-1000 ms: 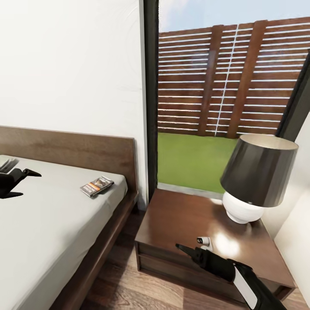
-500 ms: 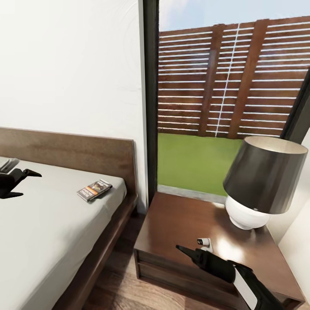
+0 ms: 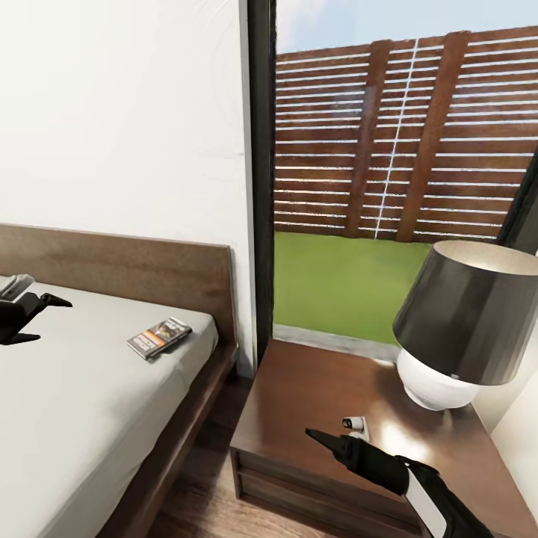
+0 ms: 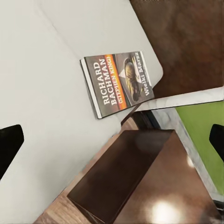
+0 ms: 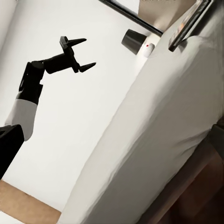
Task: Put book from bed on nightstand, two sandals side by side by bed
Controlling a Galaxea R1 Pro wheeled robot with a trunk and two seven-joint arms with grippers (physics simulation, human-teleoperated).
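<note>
Between the earlier head pictures and this one the whole scene slid: the lamp and nightstand drifted right and down and the book drifted left, so the camera had turned rather than the things, and both arms kept their places in the view

On the large low bed (image 3: 90, 388) of dark brown wood with a bare light-grey mattress lay the small thin paperback book (image 3: 159, 337), dark grey with white lettering and an orange band. It lay flat, cover up, near the mattress corner by the flat headboard (image 3: 127, 265) and the nightstand-side edge. Its long axis ran obliquely, one short end toward the headboard corner, the other toward the open mattress. In the left wrist view the book (image 4: 120, 82) showed with the low dark-brown wooden nightstand (image 4: 140, 182) just beside the bed.

The left gripper (image 3: 41, 317), black, hung over the mattress well apart from the book, its two fingers spread and holding nothing; the right wrist view showed it (image 5: 80, 54) the same. The right gripper (image 3: 317, 434) was over the nightstand (image 3: 314, 396) top; whether its fingers were spread or together could not be told.

On the nightstand stood a lamp (image 3: 459, 329) with a dark grey shade and a round white base, and a small white object (image 3: 356, 426) near the right gripper
</note>
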